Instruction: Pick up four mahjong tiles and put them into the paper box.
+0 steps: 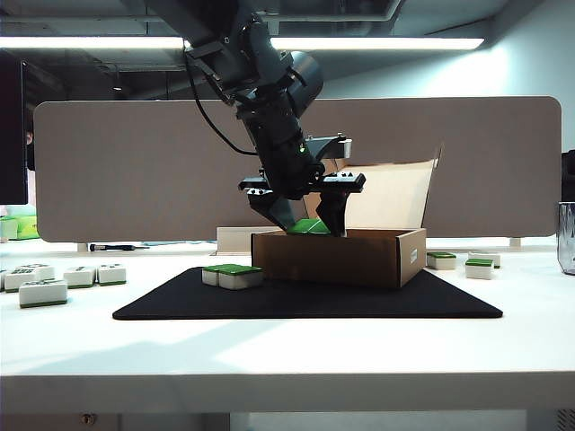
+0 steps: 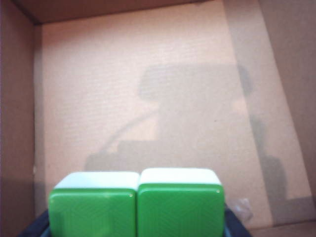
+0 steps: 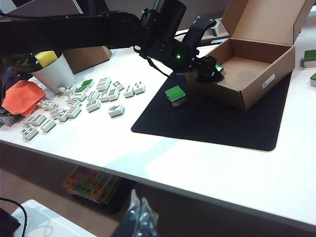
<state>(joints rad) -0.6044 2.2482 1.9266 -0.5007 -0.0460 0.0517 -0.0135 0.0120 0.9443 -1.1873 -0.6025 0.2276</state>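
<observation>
My left gripper (image 1: 305,214) hangs just above the open paper box (image 1: 359,256), shut on two mahjong tiles (image 1: 310,226) held side by side, green backs showing. In the left wrist view the two tiles (image 2: 137,205) fill the space between the jaws of the left gripper (image 2: 137,224), and the box's bare floor (image 2: 148,98) lies below them. Two more green-backed tiles (image 1: 234,274) sit together on the black mat (image 1: 359,303) beside the box, also in the right wrist view (image 3: 175,94). My right gripper (image 3: 140,217) is off the table's near edge, fingers together, holding nothing.
Several white tiles with printed faces (image 3: 89,98) lie scattered on the table left of the mat. A white cup (image 3: 52,74) and an orange cloth (image 3: 19,96) are beyond them. Two green-backed tiles (image 1: 463,263) lie right of the box. A glass (image 1: 566,238) stands at the far right.
</observation>
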